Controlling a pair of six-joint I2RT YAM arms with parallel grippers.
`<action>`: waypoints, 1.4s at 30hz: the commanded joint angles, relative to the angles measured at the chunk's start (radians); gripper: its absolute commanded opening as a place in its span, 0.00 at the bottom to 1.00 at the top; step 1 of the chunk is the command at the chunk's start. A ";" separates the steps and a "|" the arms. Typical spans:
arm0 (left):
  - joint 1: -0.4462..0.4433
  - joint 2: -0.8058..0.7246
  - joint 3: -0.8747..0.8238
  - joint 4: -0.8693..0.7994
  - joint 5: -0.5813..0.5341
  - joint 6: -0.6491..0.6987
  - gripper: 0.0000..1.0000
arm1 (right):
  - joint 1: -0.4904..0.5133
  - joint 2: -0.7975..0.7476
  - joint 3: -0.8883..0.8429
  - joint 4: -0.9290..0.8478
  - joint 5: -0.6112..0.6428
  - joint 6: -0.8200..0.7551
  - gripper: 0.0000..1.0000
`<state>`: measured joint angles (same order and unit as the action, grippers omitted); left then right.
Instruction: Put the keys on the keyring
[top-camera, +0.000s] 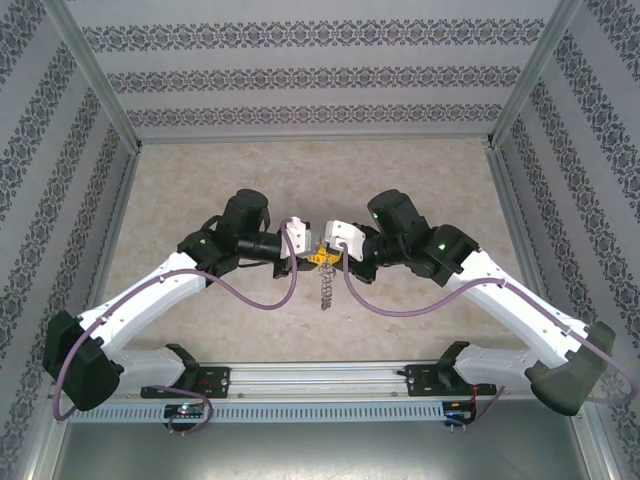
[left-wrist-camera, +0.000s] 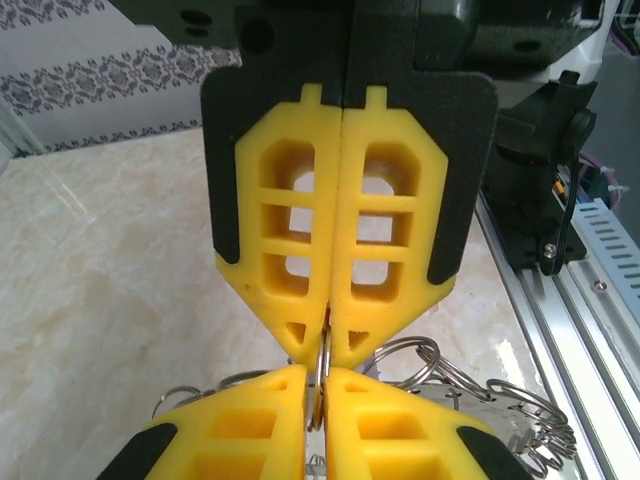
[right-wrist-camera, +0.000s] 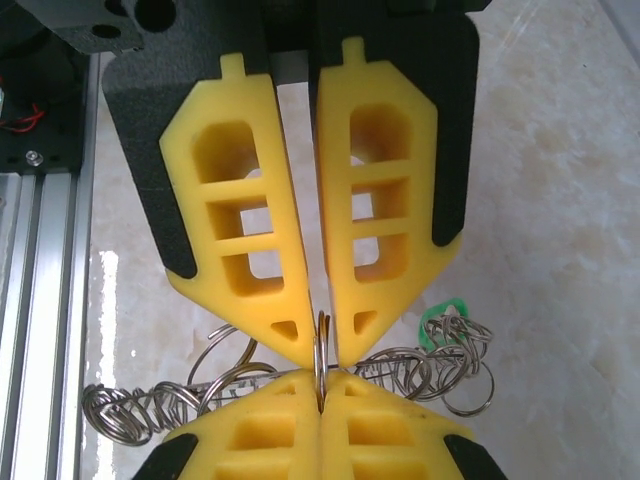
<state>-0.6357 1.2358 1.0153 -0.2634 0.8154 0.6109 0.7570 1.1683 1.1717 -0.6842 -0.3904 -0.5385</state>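
Now, mid-table: the left claw (top-camera: 315, 254) and right claw (top-camera: 331, 254) are facing each other tip to tip over the table (top-camera: 200, 190).
Left claw: its fingers (left-wrist-camera: 250, 425) are closing on a thin ring (left-wrist-camera: 318, 385) that is standing edge-on between the pads. From the right wrist, a narrow gap is showing higher up between these fingers and tapering to the ring at the tips.
Right claw: its fingers (right-wrist-camera: 390, 435) are clamping the same ring from the opposite side, with the pads tight against it.
Ring: it is sitting upright in the seam between all four fingertips.
Keyring: its tangle of silvery loops (right-wrist-camera: 405, 368) is hanging just below the tips and spreading to both sides. From above it is trailing as a short chain toward the arm bases.
Green key: its green head (right-wrist-camera: 443, 322) is poking out among the loops, just beside the left claw's finger and clear of the pads.
Loops and table: I cannot tell whether they are touching.
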 joint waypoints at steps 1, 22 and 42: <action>-0.015 0.021 0.029 -0.077 -0.014 0.059 0.14 | 0.021 0.017 0.049 -0.033 0.036 -0.011 0.00; -0.020 -0.046 -0.160 0.432 -0.002 -0.230 0.00 | -0.138 -0.111 -0.128 0.122 -0.136 0.167 0.28; -0.019 -0.051 -0.202 0.535 0.044 -0.298 0.00 | -0.145 -0.023 -0.078 0.114 -0.206 0.045 0.14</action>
<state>-0.6418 1.2118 0.8108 0.1959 0.8116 0.3271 0.6170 1.1389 1.0649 -0.5640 -0.5705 -0.4484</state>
